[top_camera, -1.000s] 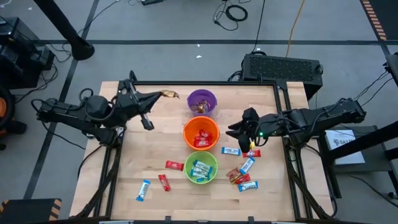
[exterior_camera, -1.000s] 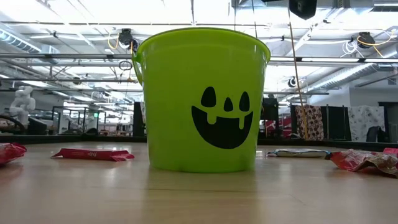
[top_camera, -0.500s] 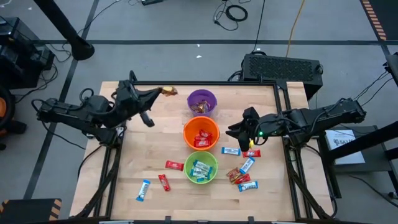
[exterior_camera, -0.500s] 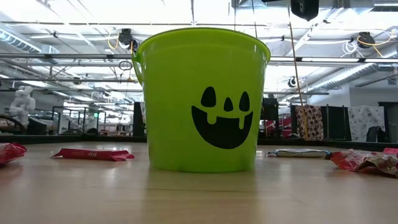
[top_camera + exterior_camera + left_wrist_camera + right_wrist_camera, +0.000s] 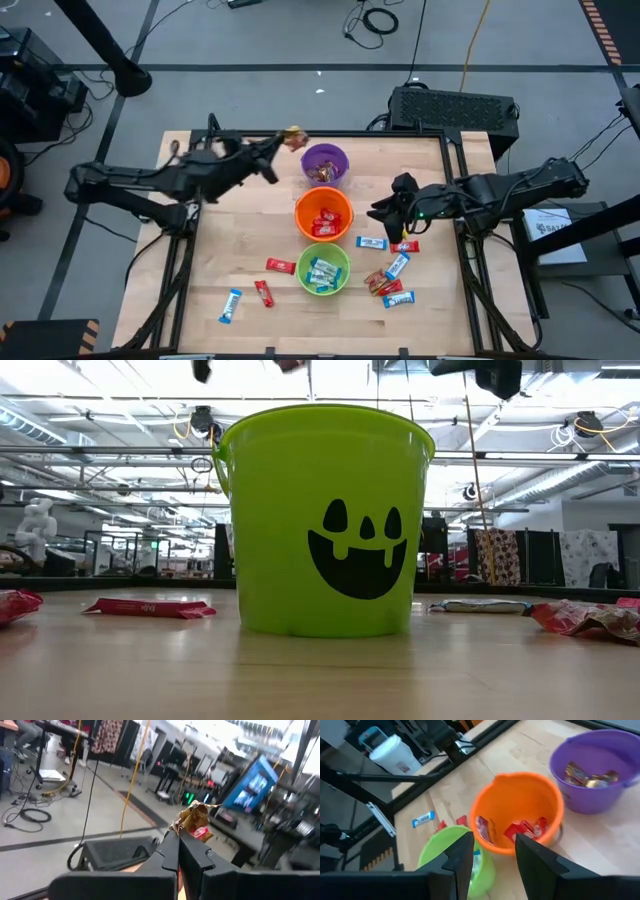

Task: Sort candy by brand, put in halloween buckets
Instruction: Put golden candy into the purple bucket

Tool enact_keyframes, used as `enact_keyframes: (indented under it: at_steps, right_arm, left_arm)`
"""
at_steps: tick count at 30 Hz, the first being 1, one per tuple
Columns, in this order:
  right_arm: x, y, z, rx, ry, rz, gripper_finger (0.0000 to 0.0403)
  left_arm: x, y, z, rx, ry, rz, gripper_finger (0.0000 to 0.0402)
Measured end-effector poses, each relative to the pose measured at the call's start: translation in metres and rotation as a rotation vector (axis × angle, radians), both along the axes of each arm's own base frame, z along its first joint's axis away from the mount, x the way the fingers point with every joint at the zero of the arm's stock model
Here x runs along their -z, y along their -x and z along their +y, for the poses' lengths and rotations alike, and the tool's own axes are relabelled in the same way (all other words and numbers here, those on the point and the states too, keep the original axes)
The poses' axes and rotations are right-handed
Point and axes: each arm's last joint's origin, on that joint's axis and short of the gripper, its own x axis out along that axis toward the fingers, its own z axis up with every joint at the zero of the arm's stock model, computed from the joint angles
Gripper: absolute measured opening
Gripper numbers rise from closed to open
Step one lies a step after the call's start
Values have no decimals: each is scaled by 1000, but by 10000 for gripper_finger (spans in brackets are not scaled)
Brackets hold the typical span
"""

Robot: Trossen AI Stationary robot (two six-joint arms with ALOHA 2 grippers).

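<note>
My left gripper (image 5: 279, 146) is raised just left of the purple bucket (image 5: 325, 158), near the table's far edge, shut on a crumpled brown-and-gold candy (image 5: 293, 137). The orange bucket (image 5: 323, 212) holding red bars and the green bucket (image 5: 322, 268) holding blue-and-white bars stand in a row toward the near edge. My right gripper (image 5: 385, 212) hovers open to the right of the orange bucket; its wrist view looks over all three buckets past its fingers (image 5: 493, 854). Loose candy (image 5: 397, 265) lies on the table. My left gripper pinches the brown-and-gold candy by its lower end (image 5: 186, 826) between its two shut fingers (image 5: 170, 847). The fingers come from the table's left, roughly level. The candy sticks out beyond the fingertips and is lifted clear of the table.
Blue-and-white and red bars (image 5: 385, 285) lie right of the green bucket and left of it (image 5: 280, 265), with two more near the near-left corner (image 5: 231, 306). In the low view the green bucket (image 5: 325, 520) fills the middle, with red bars (image 5: 150, 607) beside it. A black frame borders the table (image 5: 455, 170).
My left gripper has swung toward the table's right, staying by the far edge, and has carried the brown-and-gold candy from well left of the purple bucket to its left rim. The candy stays pinched and clear of the table.
</note>
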Motion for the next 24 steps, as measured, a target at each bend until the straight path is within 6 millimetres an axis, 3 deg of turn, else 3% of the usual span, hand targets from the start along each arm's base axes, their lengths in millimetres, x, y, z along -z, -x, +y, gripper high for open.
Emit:
enact_keyframes:
  at_steps: [9,17,20,24]
  right_arm:
    - [-3,26,-20,58,24,78,137]
    - [-6,45,-32,101,41,114,137]
    - [-5,49,-32,81,29,139,137]
    - [2,54,-30,20,-34,231,137]
  left_arm:
    - [57,-50,60,35,138,145,7]
    - [101,-70,93,175,240,275,8]
    - [109,-72,96,161,270,301,29]
    - [114,-71,99,145,283,337,92]
